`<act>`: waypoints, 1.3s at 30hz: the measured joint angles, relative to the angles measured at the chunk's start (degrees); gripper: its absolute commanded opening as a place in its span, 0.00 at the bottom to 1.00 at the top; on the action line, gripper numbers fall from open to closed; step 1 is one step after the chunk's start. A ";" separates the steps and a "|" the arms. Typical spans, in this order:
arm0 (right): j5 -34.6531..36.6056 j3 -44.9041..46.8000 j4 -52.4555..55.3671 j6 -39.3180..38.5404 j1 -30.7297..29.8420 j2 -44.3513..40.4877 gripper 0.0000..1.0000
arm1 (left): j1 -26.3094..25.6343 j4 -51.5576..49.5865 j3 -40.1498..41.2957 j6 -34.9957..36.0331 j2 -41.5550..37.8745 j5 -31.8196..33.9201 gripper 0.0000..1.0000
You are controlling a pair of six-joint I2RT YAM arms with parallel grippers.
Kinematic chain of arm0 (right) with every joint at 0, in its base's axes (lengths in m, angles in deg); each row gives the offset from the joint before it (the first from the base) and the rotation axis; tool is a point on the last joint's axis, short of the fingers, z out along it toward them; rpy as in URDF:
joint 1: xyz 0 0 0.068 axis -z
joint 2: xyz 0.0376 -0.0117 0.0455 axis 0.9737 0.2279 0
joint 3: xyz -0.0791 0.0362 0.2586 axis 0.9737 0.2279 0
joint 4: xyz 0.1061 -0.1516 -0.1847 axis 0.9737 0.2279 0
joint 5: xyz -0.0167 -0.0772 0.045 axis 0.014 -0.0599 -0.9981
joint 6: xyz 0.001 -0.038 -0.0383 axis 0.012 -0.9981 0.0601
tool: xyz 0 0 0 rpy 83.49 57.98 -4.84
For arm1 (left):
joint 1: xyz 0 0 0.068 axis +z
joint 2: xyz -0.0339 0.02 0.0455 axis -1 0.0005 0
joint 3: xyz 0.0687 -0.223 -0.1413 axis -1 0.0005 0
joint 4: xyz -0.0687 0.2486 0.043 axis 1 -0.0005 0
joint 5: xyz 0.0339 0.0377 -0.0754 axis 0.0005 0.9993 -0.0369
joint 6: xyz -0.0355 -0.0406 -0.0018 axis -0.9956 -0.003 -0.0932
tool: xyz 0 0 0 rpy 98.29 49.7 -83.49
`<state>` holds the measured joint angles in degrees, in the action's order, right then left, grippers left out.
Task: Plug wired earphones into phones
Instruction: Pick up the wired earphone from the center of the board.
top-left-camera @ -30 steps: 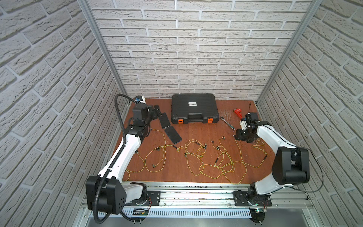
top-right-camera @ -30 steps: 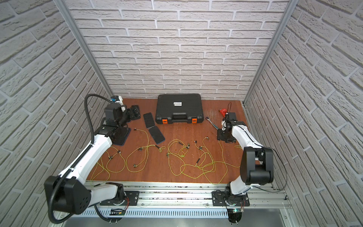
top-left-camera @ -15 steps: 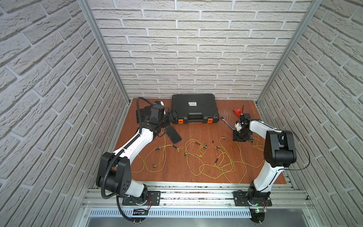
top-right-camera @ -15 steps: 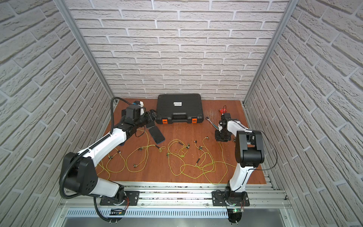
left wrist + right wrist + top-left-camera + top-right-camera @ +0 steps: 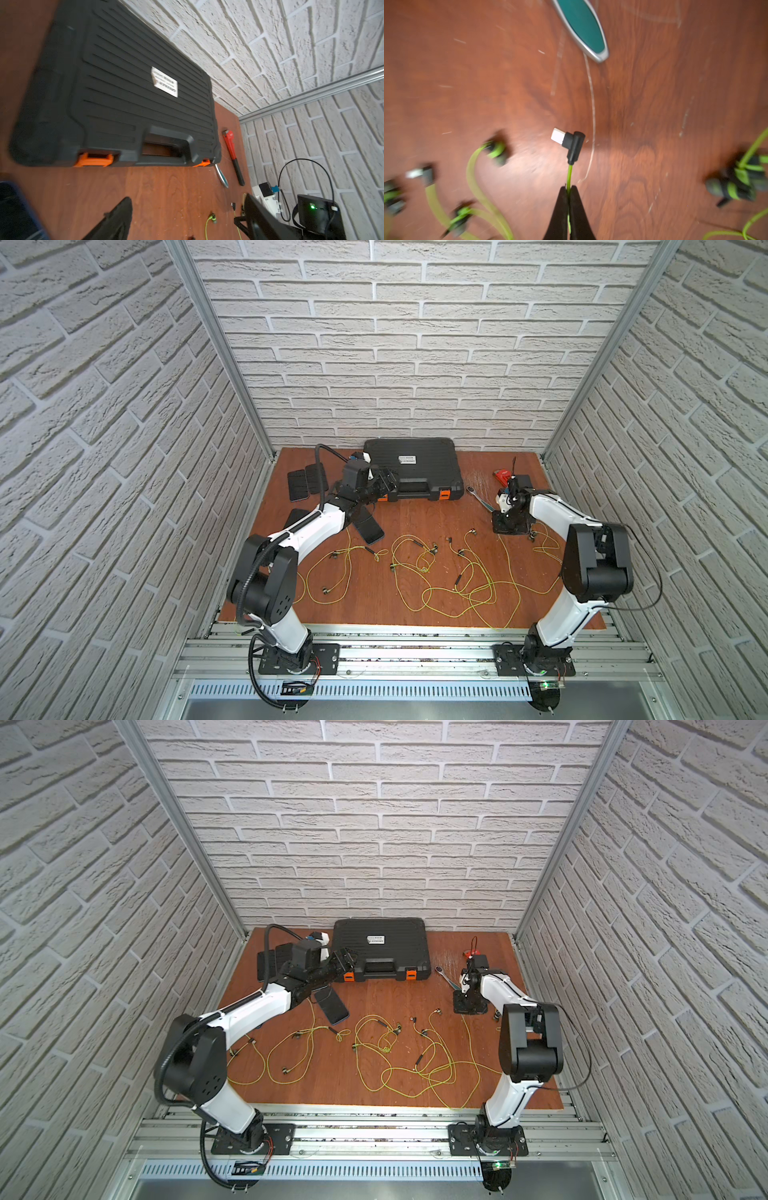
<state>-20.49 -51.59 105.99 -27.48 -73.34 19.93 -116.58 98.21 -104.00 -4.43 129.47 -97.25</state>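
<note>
Right wrist view: the right end effector (image 5: 568, 190) has its jaws pinched together on the yellow-green cord (image 5: 569, 173) just behind its black angled plug (image 5: 574, 145), whose bare metal tip juts out ahead of the jaws, above the table (image 5: 446, 72). Farther ahead lies a ratchet with a teal handle (image 5: 583, 27). Over the last second these jaws have come together. The left end effector (image 5: 187, 197) is spread wide with nothing between its fingers. It faces the black case (image 5: 124, 93), having swung there from the phones near the left wall. The case is shut, so its contents are hidden; its white label (image 5: 164, 82) carries dark print too blurred to read. In both top views one phone (image 5: 368, 527) lies just behind the left end effector, toward the robot's base. Two more phones (image 5: 306, 483) sit off to its left, and a fourth phone (image 5: 295, 516) shows partly under the left arm. The rest of the wired earphones (image 5: 459, 579) lie in loose loops across the base side of the table.
</note>
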 measured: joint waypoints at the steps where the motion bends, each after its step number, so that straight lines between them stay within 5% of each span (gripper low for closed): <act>1: -2.34 0.00 0.28 -0.09 -0.02 -1.90 0.06 | -1.01 0.35 -1.75 -0.15 2.05 -0.66 0.83; 6: -14.29 1.95 0.57 -0.87 -3.28 -6.67 0.06 | -6.60 6.23 -8.92 -2.27 12.59 -4.59 0.71; 14: -26.69 4.85 -0.66 0.09 -6.29 -7.02 0.06 | -11.89 10.58 -14.34 -7.63 23.45 -12.09 0.66; 31: -28.24 4.83 -6.56 4.79 -6.34 -6.51 0.06 | -15.06 18.10 -10.84 -13.86 23.63 -17.18 0.41; 39: -28.04 4.83 -7.52 5.51 -6.34 -5.60 0.06 | -15.17 18.73 -10.27 -14.25 23.63 -18.25 0.37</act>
<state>-48.54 -46.76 98.47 -21.97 -79.68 14.33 -131.75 116.94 -114.27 -18.68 153.09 -115.50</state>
